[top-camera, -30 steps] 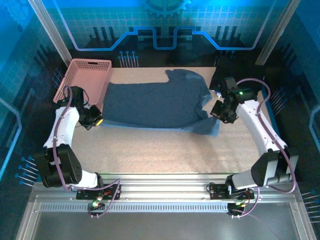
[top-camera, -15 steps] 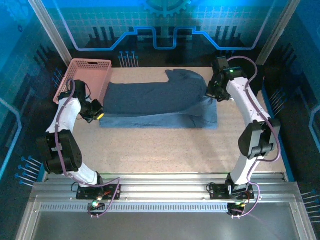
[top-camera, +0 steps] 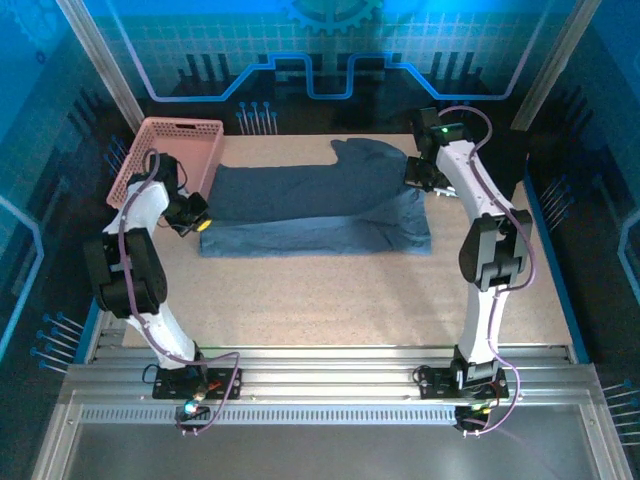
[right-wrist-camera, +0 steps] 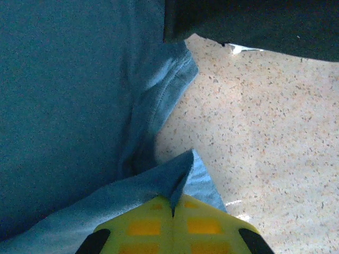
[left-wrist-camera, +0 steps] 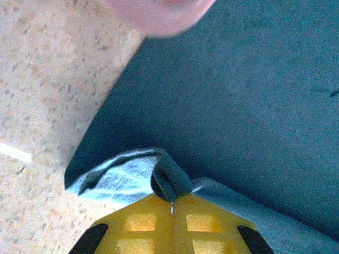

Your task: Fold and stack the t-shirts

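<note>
The t-shirt is lying partly on the table, its near long edge held up and being folded over lengthwise, with one end just beside the pink basket and its length running away from the basket to the right. The left gripper is pinching the shirt's end nearest the basket, its yellow pads pressed together on a bunched fold of cloth. The left wrist view is showing the paler underside of that fold and a blurred pink edge of the basket beyond it. The right gripper is clamping the end farthest from the basket, pads meeting on a peak of cloth. The right wrist view is showing a stitched sleeve hem, which is too small to make out from above.
</note>
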`<action>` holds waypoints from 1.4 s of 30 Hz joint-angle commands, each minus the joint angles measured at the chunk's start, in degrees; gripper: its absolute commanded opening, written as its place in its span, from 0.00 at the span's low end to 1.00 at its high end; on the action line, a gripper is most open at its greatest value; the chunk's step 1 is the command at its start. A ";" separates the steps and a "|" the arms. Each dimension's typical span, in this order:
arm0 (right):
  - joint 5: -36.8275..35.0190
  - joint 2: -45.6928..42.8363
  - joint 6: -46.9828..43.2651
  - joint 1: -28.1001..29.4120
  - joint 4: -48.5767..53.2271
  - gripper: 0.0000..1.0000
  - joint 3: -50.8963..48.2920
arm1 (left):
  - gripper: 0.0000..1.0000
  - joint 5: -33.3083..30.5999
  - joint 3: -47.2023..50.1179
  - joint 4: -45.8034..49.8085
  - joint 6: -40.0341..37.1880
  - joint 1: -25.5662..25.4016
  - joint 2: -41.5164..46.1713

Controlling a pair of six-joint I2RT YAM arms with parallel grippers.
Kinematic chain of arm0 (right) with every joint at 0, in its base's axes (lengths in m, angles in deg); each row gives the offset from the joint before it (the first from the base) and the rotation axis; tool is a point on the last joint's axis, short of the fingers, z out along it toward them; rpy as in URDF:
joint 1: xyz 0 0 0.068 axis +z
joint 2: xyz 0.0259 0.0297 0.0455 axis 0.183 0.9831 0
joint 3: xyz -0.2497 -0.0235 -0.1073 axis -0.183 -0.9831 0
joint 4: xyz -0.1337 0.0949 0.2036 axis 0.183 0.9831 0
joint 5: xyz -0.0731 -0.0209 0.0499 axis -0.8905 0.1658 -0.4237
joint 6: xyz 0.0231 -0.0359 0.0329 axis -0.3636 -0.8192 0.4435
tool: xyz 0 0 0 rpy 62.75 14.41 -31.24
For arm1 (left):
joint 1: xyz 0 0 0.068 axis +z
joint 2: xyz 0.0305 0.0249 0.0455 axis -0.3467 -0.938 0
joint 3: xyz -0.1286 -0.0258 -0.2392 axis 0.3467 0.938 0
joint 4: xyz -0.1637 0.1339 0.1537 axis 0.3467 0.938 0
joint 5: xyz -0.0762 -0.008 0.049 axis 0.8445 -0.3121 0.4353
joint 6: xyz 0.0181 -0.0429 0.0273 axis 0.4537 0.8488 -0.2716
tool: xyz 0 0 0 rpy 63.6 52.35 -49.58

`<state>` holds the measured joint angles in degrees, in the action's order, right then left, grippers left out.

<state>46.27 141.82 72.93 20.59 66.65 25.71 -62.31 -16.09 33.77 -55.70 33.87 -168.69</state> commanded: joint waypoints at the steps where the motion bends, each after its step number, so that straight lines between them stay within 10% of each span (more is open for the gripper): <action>1: -0.30 4.40 -0.72 -0.16 0.83 0.00 4.25 | 0.00 0.54 -4.37 -1.57 -1.71 -0.39 -4.12; 4: 0.68 9.39 -0.14 -0.36 0.44 0.02 9.18 | 0.04 2.10 -7.84 -2.41 -2.08 -0.94 -7.51; 9: 7.46 19.80 3.61 -2.69 5.02 0.64 25.65 | 0.55 4.68 -13.84 -1.98 -1.47 -1.72 -9.75; 14: 10.49 10.50 2.39 -3.88 3.79 0.82 22.27 | 0.81 7.50 -16.20 0.28 1.35 -1.97 -1.14; 21: 15.08 -16.33 2.43 -3.86 -2.01 0.82 -12.67 | 0.86 11.38 -0.15 -2.31 6.28 -3.17 17.65; 27: 24.67 -24.50 8.37 -3.28 -15.12 0.72 -38.24 | 0.80 14.11 10.73 -10.65 7.81 -6.30 17.26; 33: 23.70 -14.70 12.52 -2.31 -22.57 0.42 -39.25 | 0.53 13.88 9.81 -20.68 9.46 -8.66 6.30; 42: 14.15 -3.60 16.52 -1.36 -18.54 0.27 -33.84 | 0.35 7.31 8.28 -20.52 9.18 -8.58 -3.84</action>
<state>65.02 136.93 87.07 18.14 45.04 -10.16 -51.51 -6.14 11.96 -46.17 25.37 -171.48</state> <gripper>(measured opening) 0.274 0.358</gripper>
